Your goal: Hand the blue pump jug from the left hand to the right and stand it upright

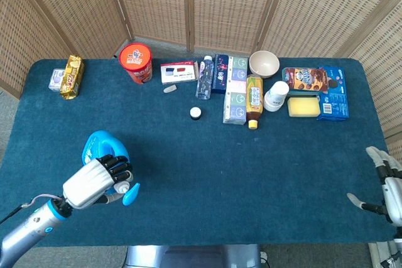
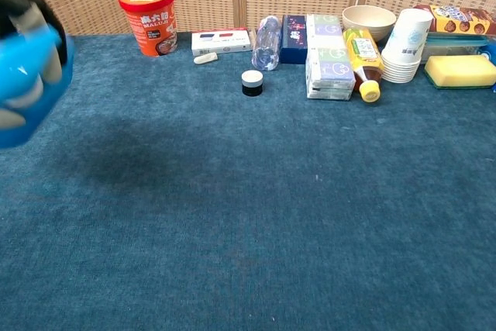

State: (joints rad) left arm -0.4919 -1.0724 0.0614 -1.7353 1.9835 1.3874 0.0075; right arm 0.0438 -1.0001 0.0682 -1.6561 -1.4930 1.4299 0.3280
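Observation:
My left hand [image 1: 94,180] grips the blue pump jug [image 1: 100,149] near its neck, lifted off the table at the front left. The white pump collar and blue spout [image 1: 130,191] stick out below the fingers. In the chest view the jug [image 2: 31,75] is a blurred blue mass at the left edge, with dark fingers [image 2: 19,1] over its top. My right hand [image 1: 384,187] hovers over the table's right end, fingers spread, holding nothing.
Along the back of the blue table [image 1: 251,167] stand an orange cup [image 1: 136,62], a clear bottle [image 1: 203,78], boxes [image 1: 235,89], a brown sauce bottle [image 1: 254,100], a bowl [image 1: 264,63], paper cups [image 1: 276,95], a sponge [image 1: 303,106] and a small black jar [image 1: 196,112].

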